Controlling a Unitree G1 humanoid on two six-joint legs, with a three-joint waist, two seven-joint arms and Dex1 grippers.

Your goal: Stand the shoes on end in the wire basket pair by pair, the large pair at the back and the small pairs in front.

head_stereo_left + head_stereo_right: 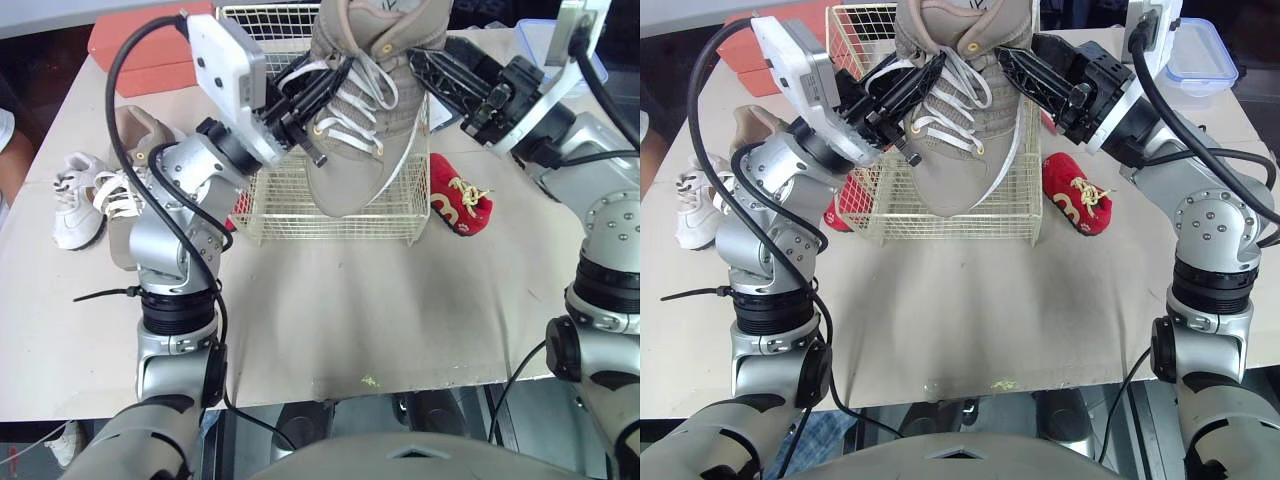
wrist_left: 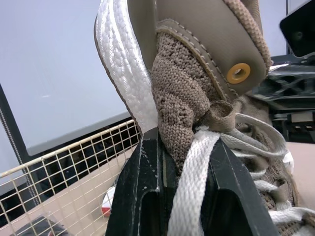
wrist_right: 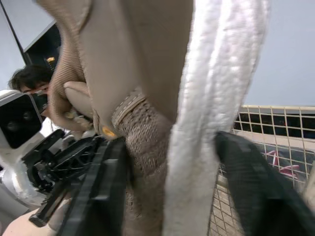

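The left fingers (image 2: 142, 196) are pressed nearly together, pinching the knit tongue and one white lace of a large taupe knit sneaker with white laces and a white sole (image 1: 355, 120). The right fingers (image 3: 98, 191) are about half open and clamp the same sneaker across its heel end, one finger on the knit collar and the other against the edge of the white sole. Between the two sets of fingers the sneaker stands on end, toe down and heel up. Its toe is in the air above the cream wire basket (image 1: 275, 225) directly below them.

Outward from the right fingers, just beside the basket's wall, a small red shoe with a gold lace (image 1: 460, 195) lies on the beige worktop (image 1: 330, 310). A second red shoe (image 1: 837, 212) shows in part on the left fingers' side, close against the basket's other wall. Farther out on that side lie a second large taupe sneaker (image 1: 135, 130) and one small white sneaker (image 1: 75, 200), near each other.

Counted: two taupe sneakers, two red shoes, one white sneaker and one basket. Well beyond the left fingers sits an orange-red box (image 1: 140, 45). Well beyond the right fingers sits a clear plastic tub with a blue lid (image 1: 1200, 50).
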